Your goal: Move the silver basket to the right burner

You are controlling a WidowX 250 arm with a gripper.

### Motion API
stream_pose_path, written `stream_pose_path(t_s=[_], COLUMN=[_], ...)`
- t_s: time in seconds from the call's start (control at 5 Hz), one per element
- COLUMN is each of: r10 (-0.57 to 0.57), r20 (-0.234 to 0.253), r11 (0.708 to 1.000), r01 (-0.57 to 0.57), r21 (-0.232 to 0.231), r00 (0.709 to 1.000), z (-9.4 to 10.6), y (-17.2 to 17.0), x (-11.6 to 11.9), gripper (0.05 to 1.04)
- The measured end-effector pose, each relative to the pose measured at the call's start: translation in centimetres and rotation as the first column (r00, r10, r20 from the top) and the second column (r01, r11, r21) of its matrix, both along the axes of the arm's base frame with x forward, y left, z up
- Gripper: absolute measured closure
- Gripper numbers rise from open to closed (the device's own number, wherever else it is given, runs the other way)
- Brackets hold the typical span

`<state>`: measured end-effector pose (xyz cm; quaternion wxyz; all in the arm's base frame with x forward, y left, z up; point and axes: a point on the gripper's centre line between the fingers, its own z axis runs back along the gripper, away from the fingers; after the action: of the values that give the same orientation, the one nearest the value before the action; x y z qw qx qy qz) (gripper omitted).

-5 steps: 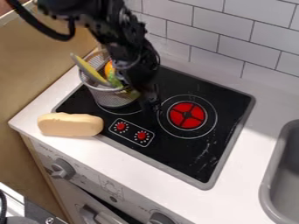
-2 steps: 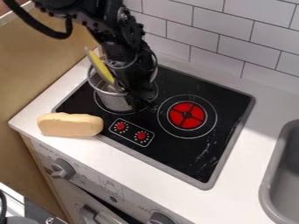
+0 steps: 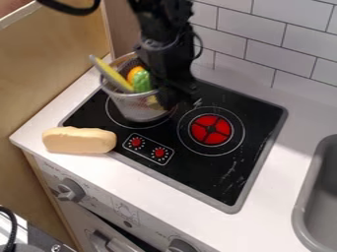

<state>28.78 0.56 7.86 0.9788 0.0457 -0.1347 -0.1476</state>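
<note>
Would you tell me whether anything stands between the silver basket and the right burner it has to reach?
Nothing visible stands between the silver basket and the right burner. The gripper is at the basket's right side, and the bread-shaped toy lies off to the left, outside that path.

From my end I count one basket (image 3: 133,104), at least three items (image 3: 141,81) in it, one bread (image 3: 79,140), one stove (image 3: 204,173), two burners (image 3: 211,130), two red knobs (image 3: 159,152), two grey knobs (image 3: 70,190) in my view, and one sink (image 3: 322,182).
</note>
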Motion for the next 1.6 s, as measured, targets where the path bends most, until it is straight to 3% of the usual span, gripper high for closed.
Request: stream_pose_path(t_s=[0.6, 0.8, 1.0, 1.4, 1.6], r10=[0.067, 0.088, 0.087, 0.061, 0.04], r20=[0.007, 0.041, 0.043, 0.117, 0.125], r11=[0.994, 0.992, 0.99, 0.993, 0.995], r01=[-0.067, -0.092, -0.091, -0.072, -0.051], r21=[0.081, 0.087, 0.111, 0.091, 0.087], r00=[0.998, 0.995, 0.995, 0.991, 0.991], z=[2.5, 2.9, 2.0, -0.3, -1.5], y=[-4.4, -6.2, -7.2, -7.6, -7.6], x=[-0.5, -0.2, -0.1, 1.0, 1.0], gripper=[1.029, 1.029, 1.029, 1.029, 1.029])
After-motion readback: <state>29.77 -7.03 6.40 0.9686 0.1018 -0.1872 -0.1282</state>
